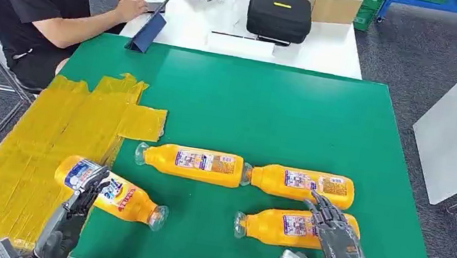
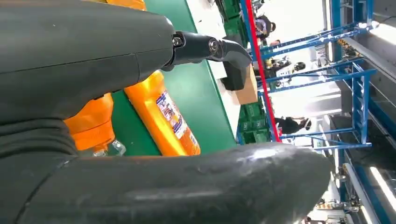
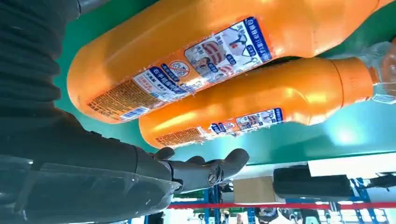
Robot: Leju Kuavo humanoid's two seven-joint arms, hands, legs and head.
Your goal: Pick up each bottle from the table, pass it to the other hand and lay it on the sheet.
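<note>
Bottles of orange liquid lie on their sides on a green table (image 1: 269, 108). One bottle (image 1: 128, 199) rests at the left, its base on the yellow sheet (image 1: 40, 156); the left hand (image 1: 84, 188) touches it with fingers spread, not gripping. Three more lie to the right: a middle bottle (image 1: 194, 164), a far-right bottle (image 1: 302, 184), a near-right bottle (image 1: 279, 227). The right hand (image 1: 335, 237) hovers released over the near-right one. Full, they look heavy, rigid and slick; grasp the labelled body.
</note>
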